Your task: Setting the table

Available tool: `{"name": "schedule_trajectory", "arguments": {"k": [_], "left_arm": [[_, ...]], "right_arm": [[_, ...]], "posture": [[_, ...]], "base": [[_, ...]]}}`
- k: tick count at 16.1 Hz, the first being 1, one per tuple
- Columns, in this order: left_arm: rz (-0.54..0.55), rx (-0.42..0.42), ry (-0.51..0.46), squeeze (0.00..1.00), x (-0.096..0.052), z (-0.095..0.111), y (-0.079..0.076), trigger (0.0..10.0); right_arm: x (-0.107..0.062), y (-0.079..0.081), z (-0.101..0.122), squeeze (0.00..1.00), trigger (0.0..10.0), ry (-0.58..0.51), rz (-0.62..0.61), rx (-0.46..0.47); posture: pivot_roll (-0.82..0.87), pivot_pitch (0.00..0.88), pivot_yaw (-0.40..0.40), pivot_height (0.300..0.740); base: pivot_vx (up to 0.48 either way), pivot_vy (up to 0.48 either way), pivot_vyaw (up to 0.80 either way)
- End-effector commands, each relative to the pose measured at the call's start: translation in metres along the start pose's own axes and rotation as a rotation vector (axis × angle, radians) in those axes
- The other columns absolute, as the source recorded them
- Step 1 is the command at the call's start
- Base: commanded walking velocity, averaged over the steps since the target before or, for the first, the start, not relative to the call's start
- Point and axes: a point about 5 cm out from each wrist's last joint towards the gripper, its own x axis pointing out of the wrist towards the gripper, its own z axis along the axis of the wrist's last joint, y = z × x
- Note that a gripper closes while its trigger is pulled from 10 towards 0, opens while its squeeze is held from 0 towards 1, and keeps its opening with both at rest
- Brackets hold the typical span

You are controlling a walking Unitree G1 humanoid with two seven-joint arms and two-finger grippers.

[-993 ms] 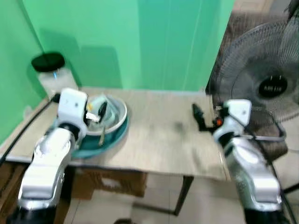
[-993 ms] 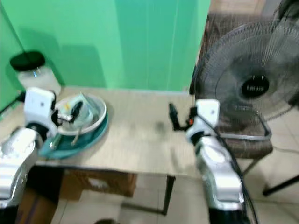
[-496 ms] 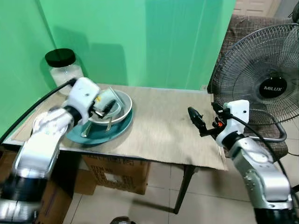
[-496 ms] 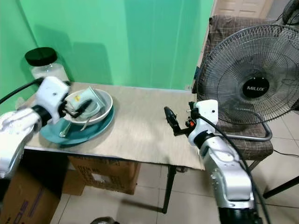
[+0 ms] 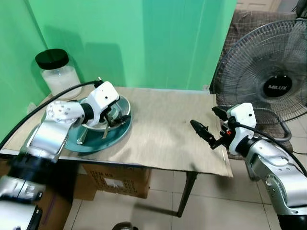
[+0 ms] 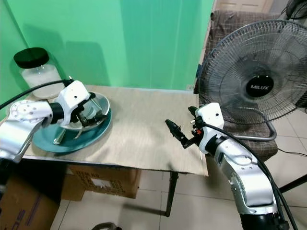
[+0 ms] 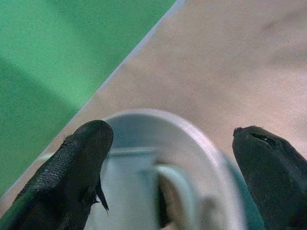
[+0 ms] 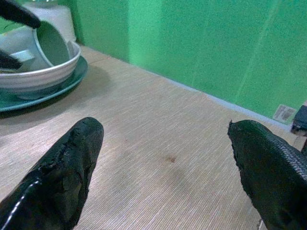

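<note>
Item 1, left gripper (image 5: 116,111): is being held with its fingers spread, one to either side of the mug (image 7: 144,191), directly above the stacked dishes. The spread is judged to be preparation for closing on the mug; no contact can be confirmed.

Item 2, mug: pale, tilted on its side, is being cradled in the white bowl (image 5: 123,106) just beneath the left fingertips, its handle facing the wrist camera.

Item 3, white bowl: is being carried by the teal plate (image 5: 117,136), directly under the left gripper. The stack is judged to be unsorted tableware awaiting distribution.

Item 4, cutlery (image 5: 106,130): thin metal handles are being propped from bowl onto plate, just below the left gripper; the type cannot be told.

Item 5, right gripper (image 5: 207,134): is being held empty, fingers parted, low over bare table (image 5: 163,124), well apart from the stack; it is judged to be waiting.

Item 6, jar (image 5: 56,74): black-lidded, is standing beyond the left gripper by the green wall.

Item 7, fan (image 5: 268,81): is standing behind the right arm, off the table.
</note>
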Motion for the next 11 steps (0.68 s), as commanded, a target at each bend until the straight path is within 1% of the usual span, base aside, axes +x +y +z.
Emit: {"name": "schedule_trajectory", "arguments": {"k": [1,2,3,5,7,11], "left_arm": [[0.038,0.019,0.039,0.0,-0.001,-0.001,0.007,3.9],[0.038,0.026,0.043,0.0,-0.001,-0.001,0.006,0.6],[0.034,0.034,0.054,0.0,0.0,-0.001,0.006,0.0],[0.011,0.041,0.073,0.0,-0.001,-0.001,0.001,0.0],[0.008,0.062,0.101,0.0,-0.004,0.0,0.001,0.0],[-0.001,0.082,0.135,0.0,-0.006,0.001,0.0,0.0]], "right_arm": [[-0.001,0.001,0.003,0.0,10.0,0.006,0.022,-0.019],[-0.002,0.001,0.003,0.0,10.0,0.007,0.026,-0.02],[-0.003,0.001,0.003,0.0,10.0,0.017,0.041,-0.028],[-0.006,0.004,0.002,0.0,10.0,0.05,0.096,-0.045],[-0.01,0.006,0.001,0.0,10.0,0.074,0.161,-0.058],[-0.014,0.008,0.001,0.0,10.0,0.095,0.208,-0.074]], "posture": [[0.11,0.0,0.027,0.74],[0.11,0.0,0.026,0.74],[0.11,0.0,0.025,0.74],[0.11,0.0,0.022,0.74],[0.11,0.0,0.022,0.74],[0.11,0.0,0.019,0.74]], "base": [[0.0,0.0,0.0],[0.0,0.0,0.0],[0.0,0.0,0.0],[0.0,0.0,0.0],[0.0,0.0,0.0],[0.0,0.0,0.0]]}}
